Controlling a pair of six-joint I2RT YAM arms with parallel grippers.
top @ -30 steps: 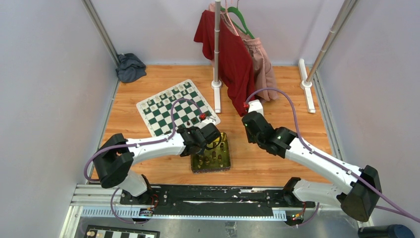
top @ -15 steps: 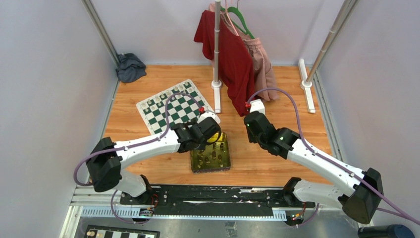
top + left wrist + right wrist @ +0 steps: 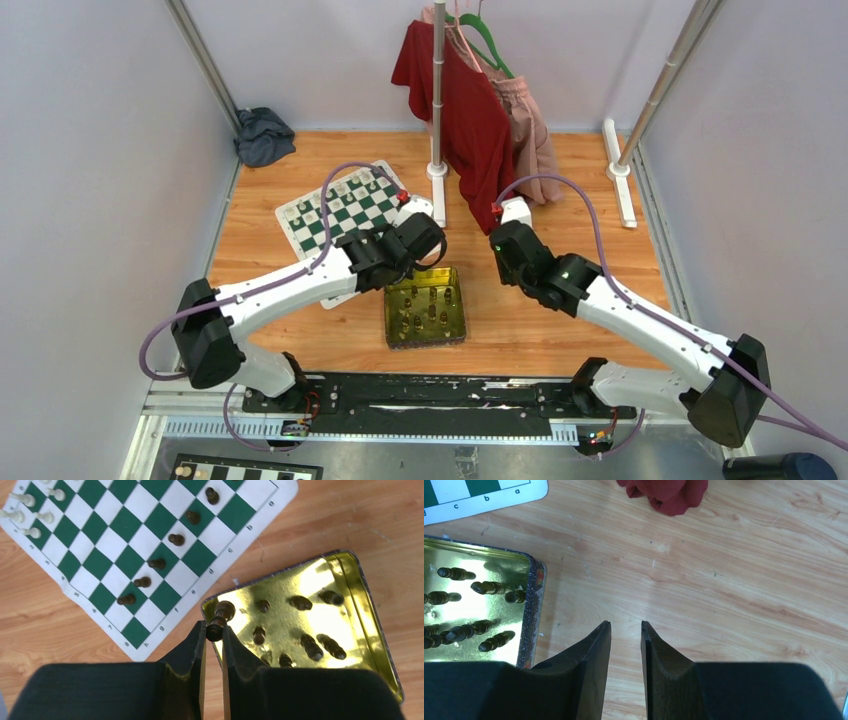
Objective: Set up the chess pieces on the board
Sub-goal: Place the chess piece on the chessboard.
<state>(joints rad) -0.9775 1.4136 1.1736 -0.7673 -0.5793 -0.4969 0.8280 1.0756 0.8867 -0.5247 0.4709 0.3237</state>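
Printed on the white border of the board (image 3: 499,495): letters c, b, a; other edge marks too small to read.

One flat green-and-white chessboard mat (image 3: 112,535), one square shiny gold metal tin (image 3: 361,600). Tiny dark brown chessmen (image 3: 156,563): six on the mat, one held at the tin's left corner, roughly eight inside it. Cream-white chessmen (image 3: 46,517): at least five, upper left of the frame.

**Mat Behind Tin**

The flat green-and-white checkered chessboard mat (image 3: 305,215) lies behind and left of the square gold metal tin (image 3: 387,315). Dark brown chessmen (image 3: 156,563) stand in a row on the mat; others lie in the tin. One such chessman (image 3: 219,620), in the left gripper (image 3: 214,632), is above the tin's mat-side corner.
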